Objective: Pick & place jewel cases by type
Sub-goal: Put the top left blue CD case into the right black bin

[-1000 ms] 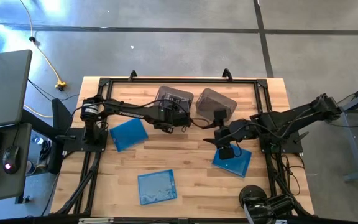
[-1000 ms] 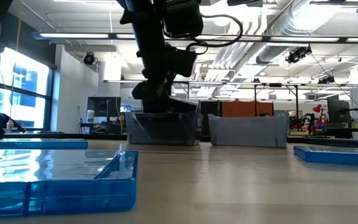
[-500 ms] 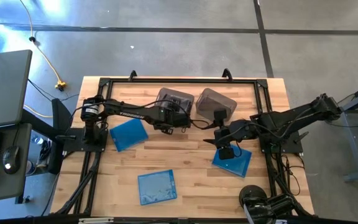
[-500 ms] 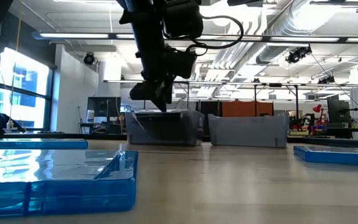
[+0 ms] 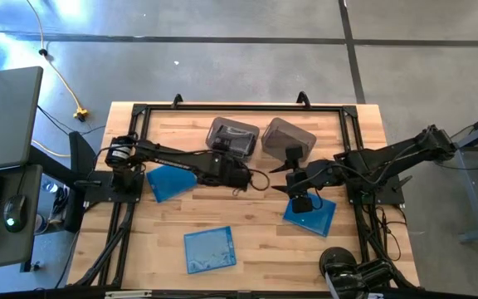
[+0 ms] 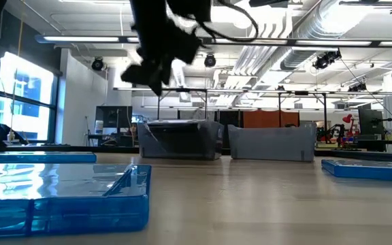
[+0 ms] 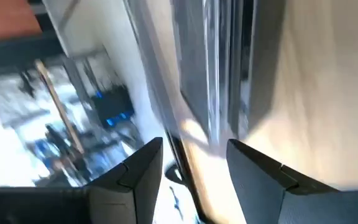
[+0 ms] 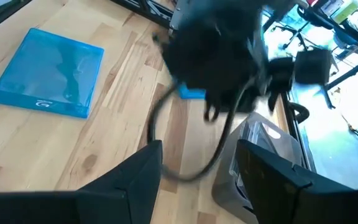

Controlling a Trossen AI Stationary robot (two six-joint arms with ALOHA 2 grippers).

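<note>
Nearest the front edge of the pale wooden table, a blue jewel case with a cloud-like pattern is lying flat, its clear plastic catching the ceiling lights in the low view; no writing on it can be read from here. A second blue case is resting farther back on the left, partly under the left arm, and a third blue case is sitting on the right, under the right gripper. That claw is hanging high above it with its two dark fingers standing apart and nothing between them.

The left gripper is hovering over bare wood near the middle of the table, in front of the bins, raised well off the surface in the low view. Its fingers are spread with a gap showing between them, gripping nothing.

At the back, two translucent grey bins are standing side by side, close together. The left bin is holding dark flat cases; how many, I cannot tell. What the right bin is holding I cannot make out.
</note>
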